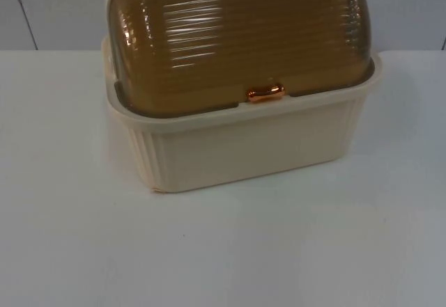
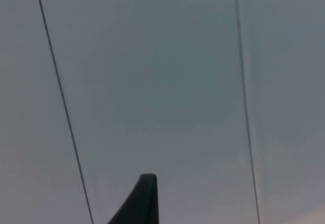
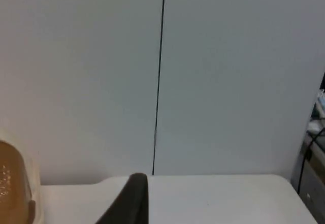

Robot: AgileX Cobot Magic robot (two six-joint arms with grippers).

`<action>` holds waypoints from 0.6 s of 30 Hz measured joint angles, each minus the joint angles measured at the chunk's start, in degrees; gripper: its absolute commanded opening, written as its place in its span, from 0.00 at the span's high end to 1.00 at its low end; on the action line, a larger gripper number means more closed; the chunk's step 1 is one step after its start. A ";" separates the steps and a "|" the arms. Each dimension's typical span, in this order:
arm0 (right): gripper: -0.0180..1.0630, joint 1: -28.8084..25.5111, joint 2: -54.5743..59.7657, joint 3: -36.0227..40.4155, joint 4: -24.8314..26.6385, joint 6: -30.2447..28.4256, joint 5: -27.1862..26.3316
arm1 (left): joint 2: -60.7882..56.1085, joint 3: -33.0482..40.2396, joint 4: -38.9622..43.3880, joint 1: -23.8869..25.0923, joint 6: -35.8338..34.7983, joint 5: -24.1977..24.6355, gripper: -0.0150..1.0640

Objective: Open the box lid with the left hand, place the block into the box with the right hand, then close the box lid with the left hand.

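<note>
The box point(image 1: 244, 147) stands on the white table point(image 1: 223, 251) toward the far edge, close to the grey partition wall point(image 1: 56, 8). Base is cream plastic, roughly rectangular with rounded corners; the front wall is mostly smooth, with fine vertical ribs at the left corner and a smooth flared rim. The lid point(image 1: 237, 35) is translucent amber-brown plastic, domed like a roll-top, with horizontal ridges running its full width and bright glare streaks on the left half. Lid sits down, closed against the base rim. A small glossy copper-coloured handle point(image 1: 265, 92) sits at the lid's front lower edge, slightly right of centre, facing the camera. The box's long axis runs left to right across the table, turned a little so the right end lies farther back. Left gripper point(image 2: 144, 198): one black fingertip seen against the plain grey wall panels with thin dark seams; whether its fingers are apart or together cannot be told. Right gripper point(image 3: 133, 198): one dark fingertip above the table's far edge, wall behind, the amber lid's edge off to one side; finger spacing likewise cannot be told.
</note>
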 measured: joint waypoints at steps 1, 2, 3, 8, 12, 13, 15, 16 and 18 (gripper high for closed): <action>0.01 0.00 0.00 0.00 0.00 0.00 0.00 | 0.00 0.00 0.00 0.00 0.00 0.00 0.03; 0.01 0.12 -3.01 -0.12 0.00 -0.39 0.75 | -3.25 0.06 0.84 0.00 -0.14 1.42 0.03; 0.01 0.12 -3.85 -0.12 0.00 -0.98 1.01 | -6.27 0.13 1.70 0.00 -0.66 2.44 0.03; 0.01 1.24 -11.32 -1.53 1.16 -3.05 4.66 | -13.75 0.13 6.35 0.00 -6.60 5.11 0.03; 0.01 4.20 -13.35 -4.38 5.03 -7.20 8.03 | -16.81 -1.77 14.29 0.00 -13.13 12.89 0.03; 0.01 5.32 -13.39 -5.73 5.64 -7.60 8.16 | -16.94 -2.64 15.48 0.00 -14.65 14.51 0.03; 0.01 5.65 -13.39 -6.24 5.76 -7.75 8.16 | -17.07 -3.64 16.82 0.00 -15.66 15.57 0.03; 0.01 6.01 -13.39 -7.18 6.06 -7.81 8.16 | -17.16 -4.10 17.50 0.00 -15.98 15.77 0.03; 0.01 6.22 -13.39 -8.24 6.49 -7.86 8.16 | -17.89 -5.29 19.56 0.00 -16.87 16.59 0.03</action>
